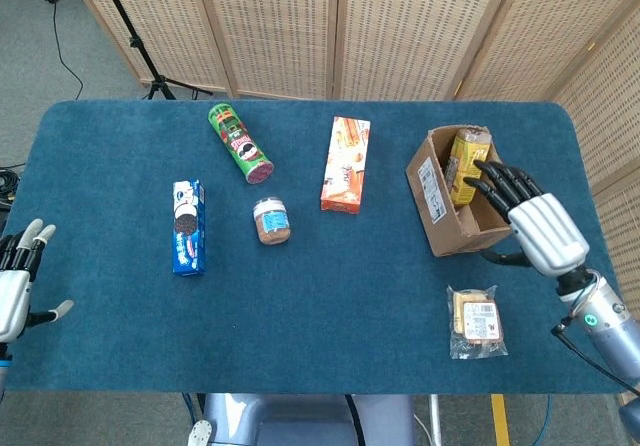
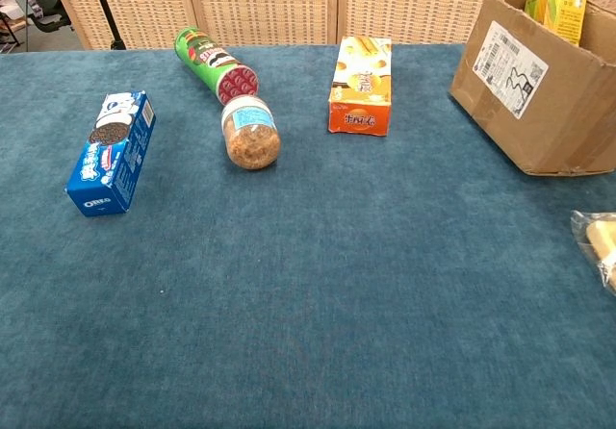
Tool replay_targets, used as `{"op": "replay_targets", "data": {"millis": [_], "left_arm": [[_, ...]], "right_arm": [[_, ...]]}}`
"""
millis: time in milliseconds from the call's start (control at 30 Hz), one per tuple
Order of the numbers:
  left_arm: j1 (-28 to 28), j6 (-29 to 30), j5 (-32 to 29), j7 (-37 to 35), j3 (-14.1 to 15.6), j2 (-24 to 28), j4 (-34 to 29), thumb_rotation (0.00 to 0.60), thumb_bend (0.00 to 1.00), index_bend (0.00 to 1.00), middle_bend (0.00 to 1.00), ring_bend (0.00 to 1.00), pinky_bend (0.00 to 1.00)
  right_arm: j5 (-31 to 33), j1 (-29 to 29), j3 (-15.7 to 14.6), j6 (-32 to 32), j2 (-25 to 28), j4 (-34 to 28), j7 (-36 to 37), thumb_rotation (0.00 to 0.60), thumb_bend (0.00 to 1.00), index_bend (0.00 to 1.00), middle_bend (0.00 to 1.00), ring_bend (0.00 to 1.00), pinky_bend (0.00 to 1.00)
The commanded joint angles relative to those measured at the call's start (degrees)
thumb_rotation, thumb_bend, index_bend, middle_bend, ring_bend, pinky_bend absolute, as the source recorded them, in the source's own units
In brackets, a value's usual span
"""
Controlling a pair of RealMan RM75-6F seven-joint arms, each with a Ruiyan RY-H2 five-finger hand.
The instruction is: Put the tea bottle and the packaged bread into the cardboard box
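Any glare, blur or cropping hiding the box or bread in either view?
Head view: even light, sharp, no glare; cardboard box, tea bottle and packaged bread all clear. Chest view: sharp too, but the frame edge crops the box and shows only a sliver of bread.
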Motion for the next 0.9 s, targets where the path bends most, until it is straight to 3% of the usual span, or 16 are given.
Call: {"op": "replay_targets", "data": {"millis": [33, 100, 167, 567, 900], "left_arm": [[0.0, 0.2, 0.2, 0.2, 0.1, -0.1, -0.1, 0.6, 0.0, 0.0, 0.0, 0.0, 0.0], [0.0, 0.4, 0.4, 0.7, 0.1, -0.2, -0.1, 0.6, 0.0, 0.0, 0.0, 0.0, 0.0], [0.1, 0.5, 0.4, 0.9, 0.1, -0.3, -0.2, 0.6, 0.0, 0.0, 0.0, 0.0, 0.0], [0.0, 0.3, 0.2, 1.9, 0.2, -0.8, 0.0, 0.6, 0.0, 0.0, 0.0, 0.0, 0.0], [-0.2, -0.3, -0.6, 2.3, 0.0, -1.1, 0.2, 0.6, 0.0, 0.0, 0.0, 0.0, 0.0]], "right_arm": [[-11.8, -3.4, -6.9, 6.7, 0.7, 8.2, 2.9, 0.6, 0.0, 0.1, 0.06, 0.0, 0.1], [-17.5, -4.6, -11.4, 6.5, -1.2, 14.5, 0.0, 0.6, 0.0, 0.1, 0.06, 0.0, 0.1], [-19.9, -5.0, -13.7, 6.7, -3.2, 18.6, -0.9, 0.6, 0.0, 0.1, 0.06, 0.0, 0.09], [-26.9, -2.0, -17.5, 5.0, -12.0, 32.9, -13.6, 0.6, 0.0, 0.1, 0.0, 0.0, 0.0], [-29.5, 0.6, -20.6, 6.5, -17.4, 43.7, -16.1, 0.6, 0.0, 0.1, 0.0, 0.0, 0.0]]}}
